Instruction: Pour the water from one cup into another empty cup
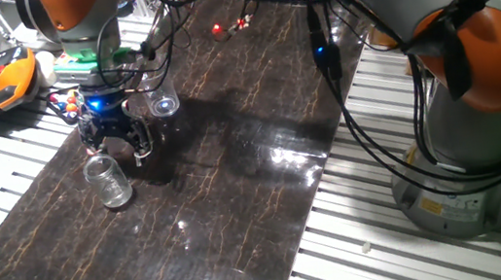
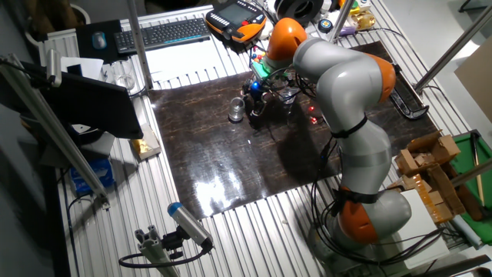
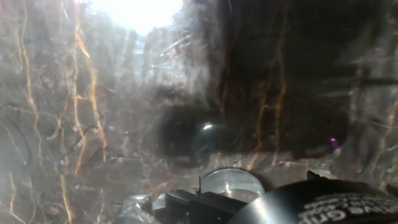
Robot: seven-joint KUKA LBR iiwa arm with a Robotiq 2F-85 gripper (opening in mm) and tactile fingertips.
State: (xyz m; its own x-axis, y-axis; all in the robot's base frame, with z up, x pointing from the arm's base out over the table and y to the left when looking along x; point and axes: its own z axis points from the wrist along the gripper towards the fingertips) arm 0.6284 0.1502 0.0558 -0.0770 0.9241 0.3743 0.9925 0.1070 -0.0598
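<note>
above the dark mat (image 1: 238, 191), gripper (image 1: 115, 139) hangs between both cups; open and empty

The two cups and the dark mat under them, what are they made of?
The taller cup looks like thin clear plastic or glass: the mat shows right through it. The short cup looks like thicker clear glass, with a bright rim. The mat seems a glossy dark sheet printed with marble-like veins; lights reflect off it.
</note>
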